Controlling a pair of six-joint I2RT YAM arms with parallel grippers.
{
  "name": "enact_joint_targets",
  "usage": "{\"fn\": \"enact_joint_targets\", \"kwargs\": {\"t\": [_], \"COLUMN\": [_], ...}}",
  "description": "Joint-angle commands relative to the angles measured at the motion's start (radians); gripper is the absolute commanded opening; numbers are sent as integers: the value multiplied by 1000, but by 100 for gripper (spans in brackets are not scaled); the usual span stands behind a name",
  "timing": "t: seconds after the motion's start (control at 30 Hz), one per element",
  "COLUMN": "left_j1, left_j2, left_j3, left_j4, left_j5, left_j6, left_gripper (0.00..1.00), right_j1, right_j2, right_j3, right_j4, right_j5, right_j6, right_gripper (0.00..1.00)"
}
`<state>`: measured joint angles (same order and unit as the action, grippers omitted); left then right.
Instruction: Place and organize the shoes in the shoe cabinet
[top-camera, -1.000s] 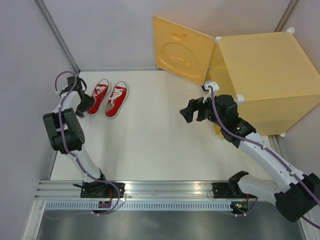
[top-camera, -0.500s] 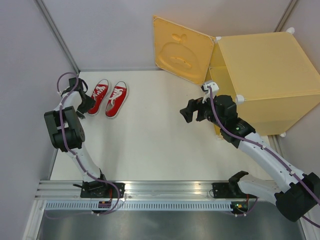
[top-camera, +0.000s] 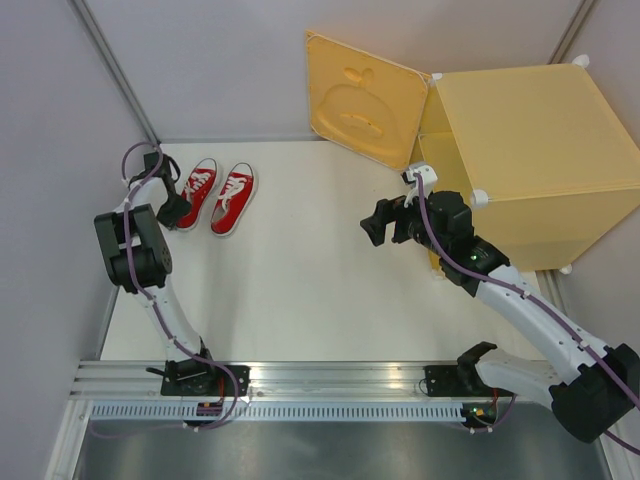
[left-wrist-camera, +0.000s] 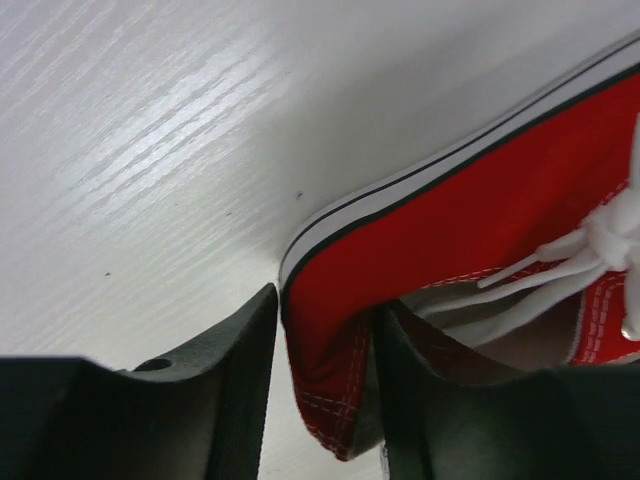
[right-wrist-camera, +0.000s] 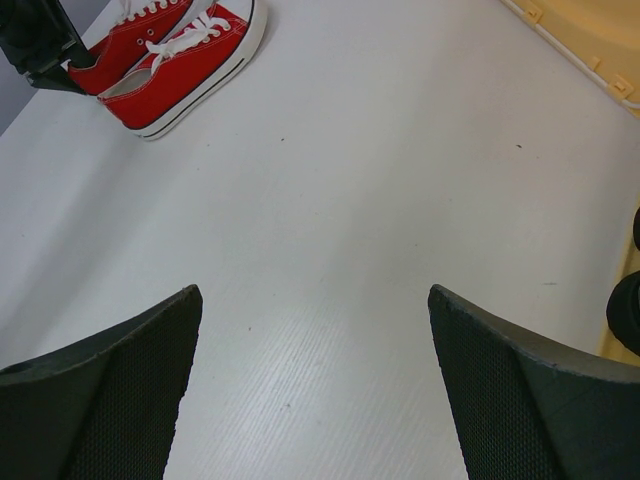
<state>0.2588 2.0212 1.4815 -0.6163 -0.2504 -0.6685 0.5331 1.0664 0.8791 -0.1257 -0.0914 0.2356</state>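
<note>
Two red sneakers lie side by side at the table's far left, the left one (top-camera: 198, 192) and the right one (top-camera: 233, 198). My left gripper (top-camera: 175, 210) is at the left sneaker's heel. In the left wrist view it (left-wrist-camera: 325, 400) is closing on the heel wall (left-wrist-camera: 330, 370), one finger outside and one inside the shoe. My right gripper (top-camera: 372, 228) hangs open and empty over the table, in front of the yellow cabinet (top-camera: 530, 160), whose door (top-camera: 365, 100) stands open. Both sneakers also show in the right wrist view (right-wrist-camera: 185, 65). The black shoes are hidden in the top view.
Grey walls close the table on the left and at the back. The cabinet fills the far right corner, and its yellow edge (right-wrist-camera: 580, 40) shows in the right wrist view. A dark rounded shape (right-wrist-camera: 625, 310) sits at that view's right edge; I cannot tell what it is.
My left arm's wrist has moved down and closer to the heel of the left sneaker. The sneakers and the right arm have hardly moved.
</note>
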Motion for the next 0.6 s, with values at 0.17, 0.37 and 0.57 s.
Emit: {"fn": "enact_joint_targets", "kwargs": {"t": [0.17, 0.37, 0.57], "left_j1": [-9, -7, -16], "left_j2": [16, -107, -228], "left_j3": [74, 57, 53], "left_j4": [-66, -66, -66], "left_j5": [-9, -24, 19], "left_j6": [21, 4, -29], "left_gripper": [10, 2, 2], "right_j1": [5, 5, 5], "right_j2": [1, -3, -10], "right_j3": [4, 6, 11], "right_j4": [24, 23, 14], "right_j5": [24, 21, 9], "right_j6": [-10, -5, -2], "right_gripper": [97, 96, 96]}}
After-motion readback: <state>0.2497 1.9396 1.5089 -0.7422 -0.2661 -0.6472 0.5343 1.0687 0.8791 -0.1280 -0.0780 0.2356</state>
